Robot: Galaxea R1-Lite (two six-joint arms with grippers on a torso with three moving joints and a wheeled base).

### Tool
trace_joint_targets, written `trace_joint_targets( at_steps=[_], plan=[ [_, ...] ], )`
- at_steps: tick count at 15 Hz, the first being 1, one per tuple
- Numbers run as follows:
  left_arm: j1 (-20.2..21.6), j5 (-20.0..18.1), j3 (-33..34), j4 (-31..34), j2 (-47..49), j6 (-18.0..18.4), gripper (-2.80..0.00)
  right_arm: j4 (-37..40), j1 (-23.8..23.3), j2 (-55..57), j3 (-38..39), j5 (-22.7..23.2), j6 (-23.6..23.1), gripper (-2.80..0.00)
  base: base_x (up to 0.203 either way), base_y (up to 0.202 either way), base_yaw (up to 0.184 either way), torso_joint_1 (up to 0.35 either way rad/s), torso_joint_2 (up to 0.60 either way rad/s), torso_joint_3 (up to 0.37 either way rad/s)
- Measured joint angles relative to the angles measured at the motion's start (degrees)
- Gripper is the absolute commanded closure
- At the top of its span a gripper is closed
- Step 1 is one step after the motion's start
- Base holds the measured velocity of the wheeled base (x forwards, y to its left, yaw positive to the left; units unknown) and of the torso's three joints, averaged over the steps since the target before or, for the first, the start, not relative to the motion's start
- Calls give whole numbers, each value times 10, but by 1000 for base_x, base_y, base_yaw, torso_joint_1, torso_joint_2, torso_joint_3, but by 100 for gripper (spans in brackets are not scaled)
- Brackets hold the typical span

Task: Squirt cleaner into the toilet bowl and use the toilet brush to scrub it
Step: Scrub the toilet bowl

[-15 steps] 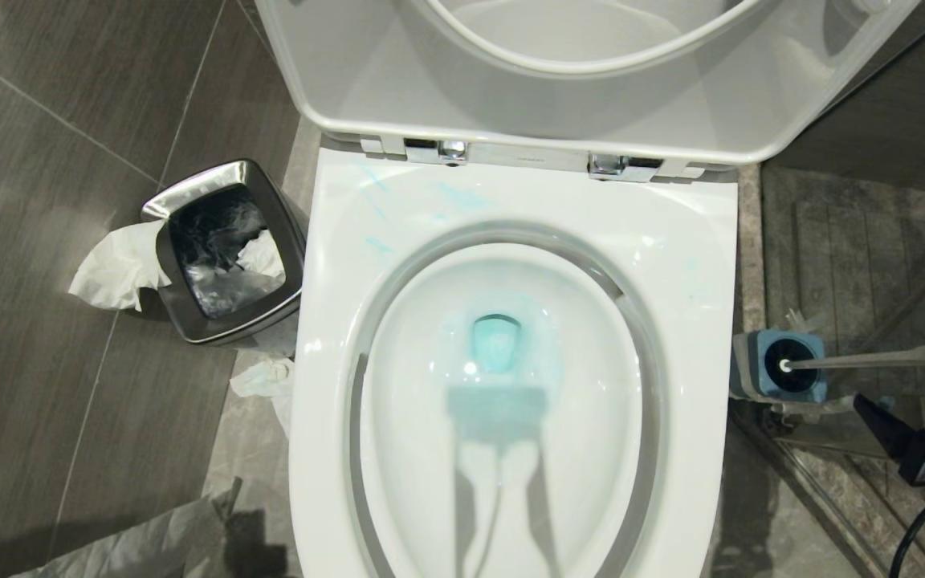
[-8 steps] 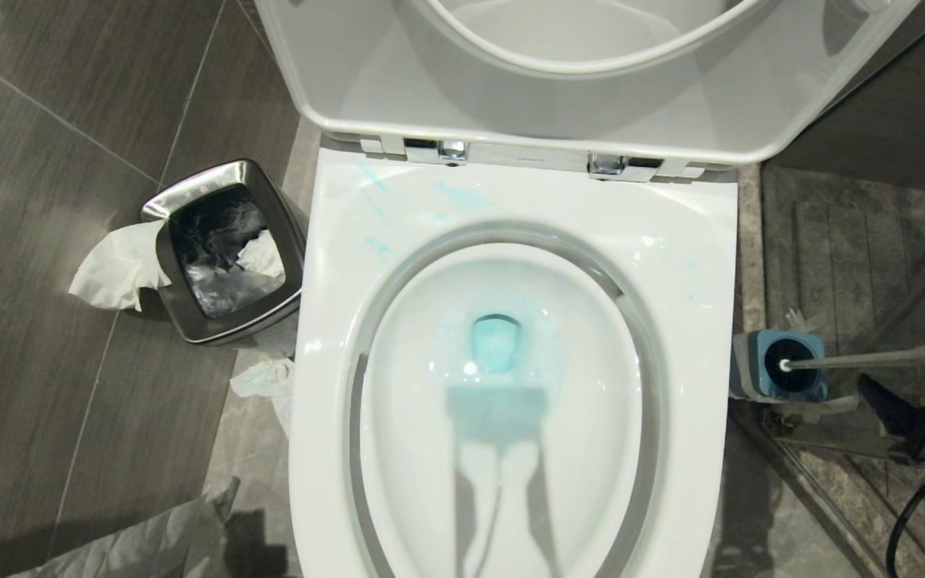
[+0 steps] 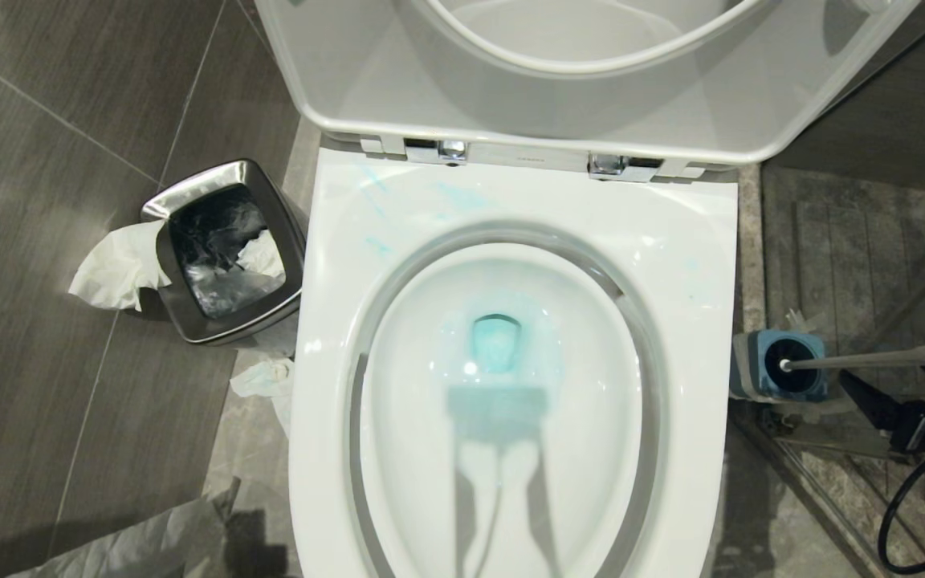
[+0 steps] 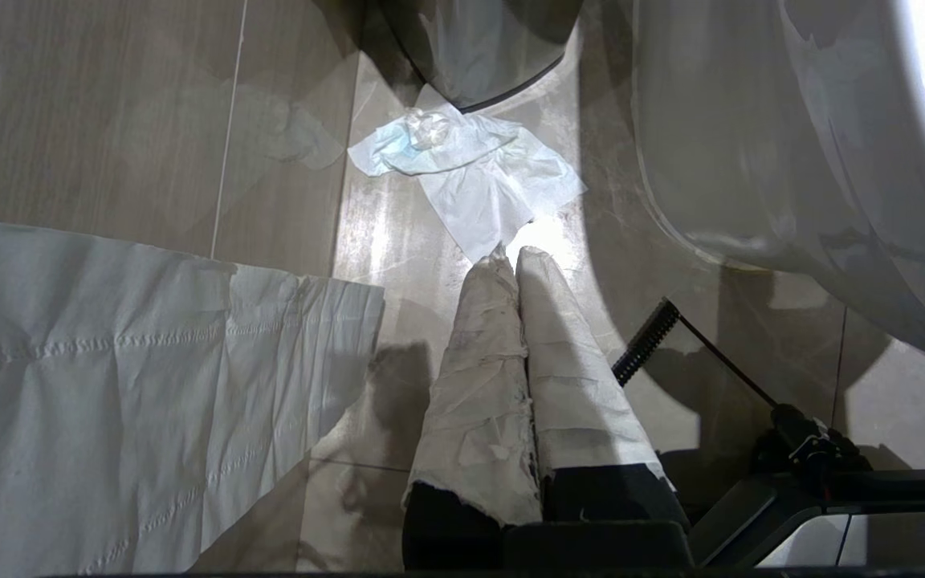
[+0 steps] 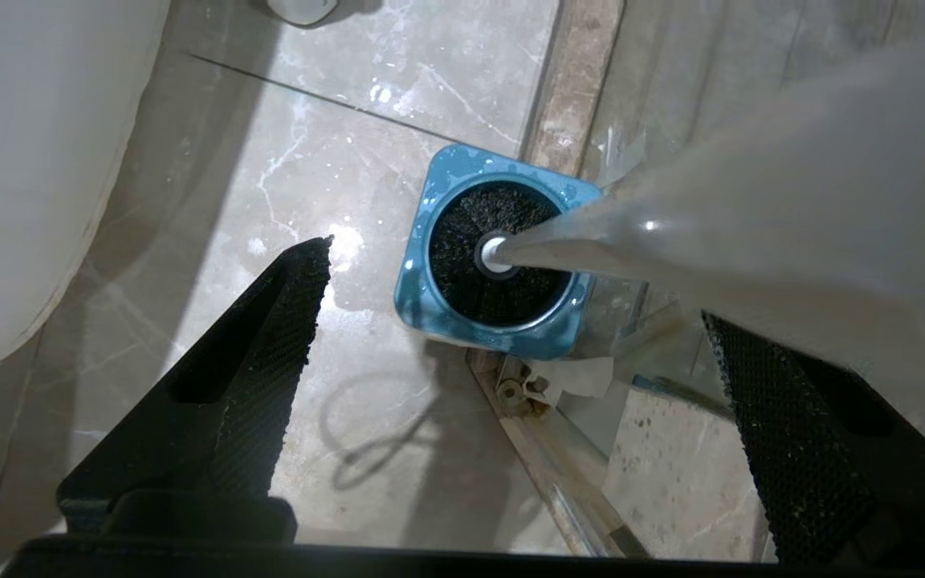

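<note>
The white toilet bowl point(image 3: 326, 337) fills the middle of the head view, seat and lid point(image 3: 559, 104) raised. Turquoise cleaner point(image 3: 496, 343) tints the water, and thin streaks point(image 3: 376, 244) lie on the rim. On the floor to the right, the toilet brush point(image 3: 880, 358) stands in its blue-topped holder point(image 3: 790, 366), pale stick leaning right. My right gripper point(image 3: 904, 387) is open just beside the stick. In the right wrist view this gripper point(image 5: 511, 297) spreads wide above the holder point(image 5: 422, 289), and the stick point(image 5: 671, 241) passes one finger. My left gripper point(image 4: 515, 258), fingers wrapped in white, is shut over the floor.
A steel waste bin point(image 3: 226, 249) stands left of the toilet, with tissue point(image 3: 117, 269) hanging from it and more tissue point(image 3: 266, 377) on the floor. A large paper sheet point(image 4: 109, 361) lies near the left gripper. A metal floor rail point(image 3: 800, 449) runs behind the holder.
My right gripper has moved up in the head view, closer to the brush stick and holder, and its jaws have spread a little wider. Nothing else moved.
</note>
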Motion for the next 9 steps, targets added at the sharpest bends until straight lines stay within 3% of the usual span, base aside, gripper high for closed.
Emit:
trace_joint_targets(
  at_steps=[9],
  plan=[
    [0, 0, 0, 0, 0, 0, 0, 0, 0, 15, -55, 2, 2, -280, 0, 0, 0, 0, 0, 0]
  ],
)
